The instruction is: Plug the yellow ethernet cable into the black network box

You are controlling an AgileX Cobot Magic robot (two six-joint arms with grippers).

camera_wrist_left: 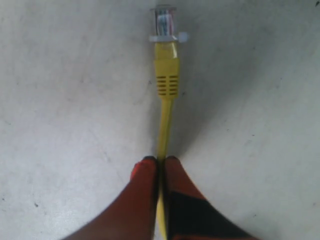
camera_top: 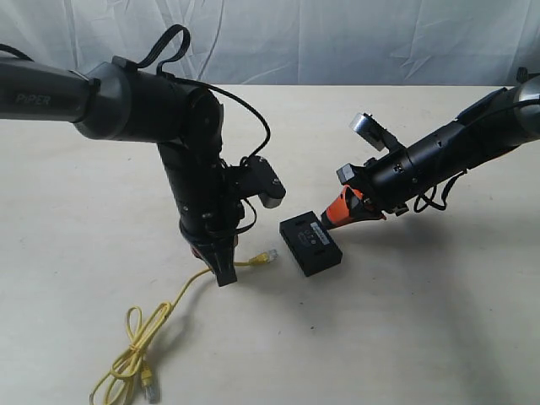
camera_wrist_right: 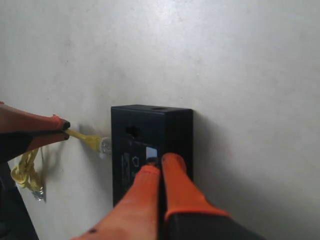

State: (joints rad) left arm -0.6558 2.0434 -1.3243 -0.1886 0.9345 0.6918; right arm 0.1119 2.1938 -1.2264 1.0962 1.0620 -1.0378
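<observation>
The yellow ethernet cable (camera_top: pixel 179 295) lies on the pale table, its far part bundled in a loop (camera_top: pixel 128 359). My left gripper (camera_top: pixel 224 276) (camera_wrist_left: pixel 160 160) is shut on the cord a short way behind its clear plug (camera_wrist_left: pixel 165 22). That plug (camera_top: pixel 269 256) points at the black network box (camera_top: pixel 310 245), a small gap short of its side. My right gripper (camera_top: pixel 330 218) (camera_wrist_right: pixel 160 163) is shut with nothing between its orange fingers, its tips over the top of the box (camera_wrist_right: pixel 134 152) beside the pale label. The right wrist view also shows the plug (camera_wrist_right: pixel 103 145) close to the box's side.
A white cloth backdrop (camera_top: pixel 354 34) hangs behind the table's far edge. The cable's other plug (camera_top: pixel 148 390) lies near the front edge. Both arms lean in over the middle, the left one upright above the cable.
</observation>
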